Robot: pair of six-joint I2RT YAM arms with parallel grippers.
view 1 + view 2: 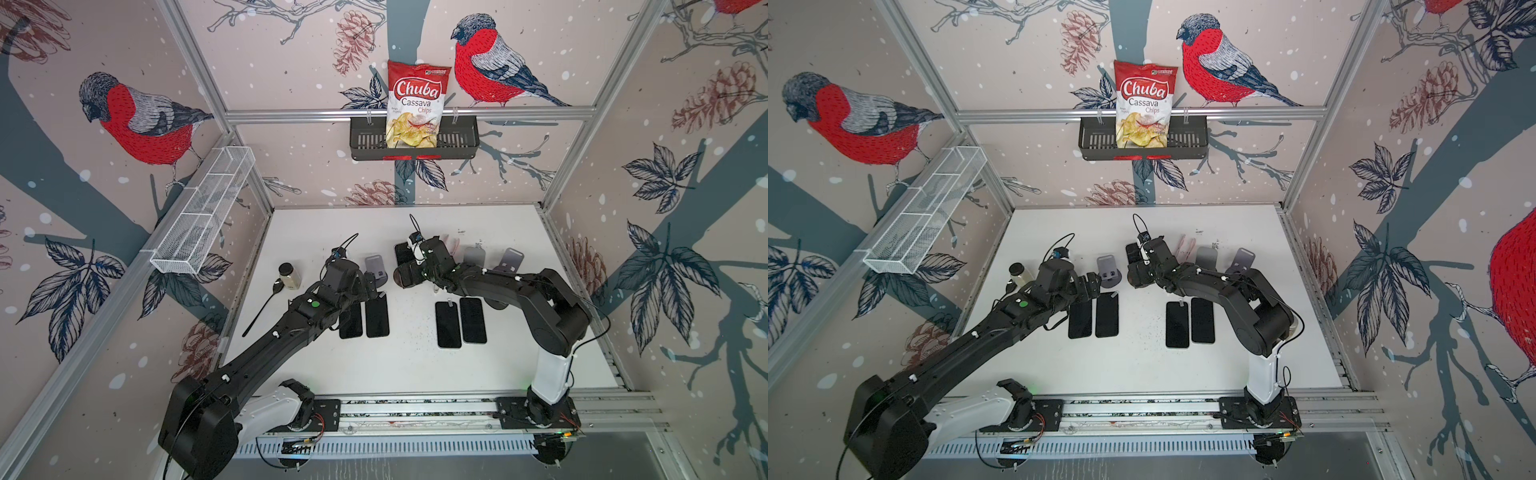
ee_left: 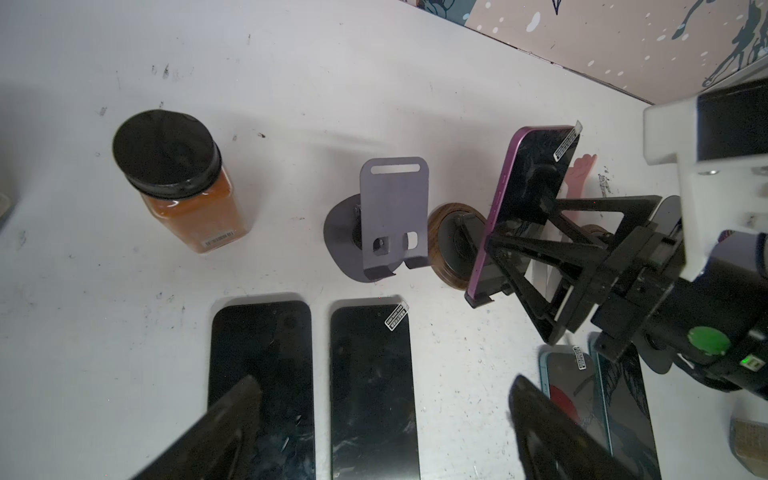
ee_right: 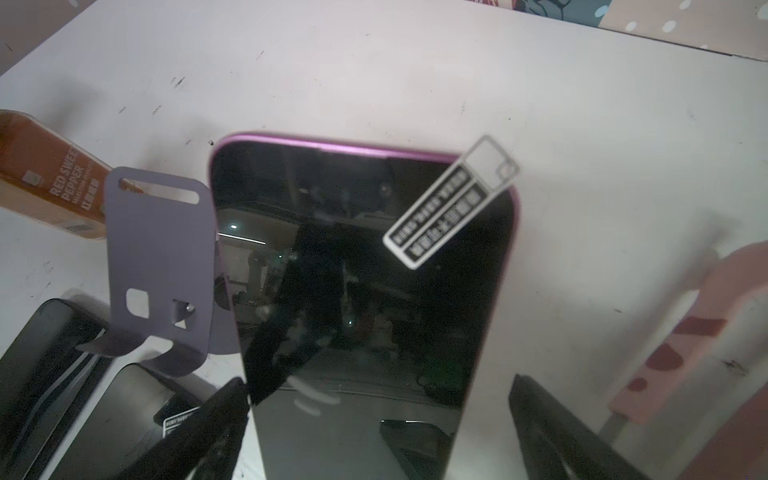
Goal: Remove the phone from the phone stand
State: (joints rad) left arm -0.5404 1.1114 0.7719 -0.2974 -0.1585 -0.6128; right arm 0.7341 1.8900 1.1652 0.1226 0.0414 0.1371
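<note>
Right gripper is nearest, its fingers spread wide w/ the phone btwn them: one sits right at the phone's edge, the other stands clear, so nothing's gripped yet. Phone leans on the phone stand, a dark cradle on a round wooden base, mid-table, just beside an empty grey stand. Left gripper hangs released too, above flat phones, holding nothing.

Step in hand, as I read it: close on the phone. To do it well, centre the jaws first so both fingers meet the long edges together; otherwise 1st contact shoves phone + stand sideways. Grip above the cradle's lip, on the edges, not the glass. Then lift up along the lean, not straight fwd, so the lip doesn't snag. Base looks light, i.e. it may tip or drag. Mind the grey stand, v. close to one finger.
</note>
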